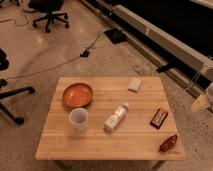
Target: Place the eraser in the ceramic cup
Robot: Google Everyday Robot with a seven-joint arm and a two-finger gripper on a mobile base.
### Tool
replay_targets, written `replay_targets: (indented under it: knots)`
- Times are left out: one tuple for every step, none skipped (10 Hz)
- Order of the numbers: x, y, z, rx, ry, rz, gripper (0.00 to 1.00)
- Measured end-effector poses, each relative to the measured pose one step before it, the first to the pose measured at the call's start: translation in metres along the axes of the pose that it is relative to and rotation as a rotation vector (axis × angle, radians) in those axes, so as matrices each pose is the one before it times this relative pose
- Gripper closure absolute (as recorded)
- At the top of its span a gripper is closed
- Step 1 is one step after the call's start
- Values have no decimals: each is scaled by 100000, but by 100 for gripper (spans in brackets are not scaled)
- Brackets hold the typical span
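Jaw opening on the gripper [202,102] cannot be told. Only a pale part of it shows at the right edge of the frame, off the table [100,145] and touching nothing on it. The eraser [134,84] lies near the table's upper right. The ceramic cup [78,119] stands upright at centre left, just below the orange bowl [77,94] and well apart from the eraser.

A wooden table [100,145] fills the lower middle of the frame. On its left part the white ceramic cup [78,119] stands upright, just below the orange-red bowl [77,94]. A white bottle [115,118] lies at centre. The eraser [134,84] sits near the table's upper edge, well apart from the cup. The gripper [201,103] shows at the frame's right edge, off the table.
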Motion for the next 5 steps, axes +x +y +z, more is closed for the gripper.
replay_targets:
  knots:
    - [2,-2,1,3,4,4,35]
    - [24,20,38,38,108,-87,37]
    - [270,151,379,301,1006,-717,45]
    - [-29,415,337,310,529,-1027,57]
    - [-106,127,33,88,21,-369,60]
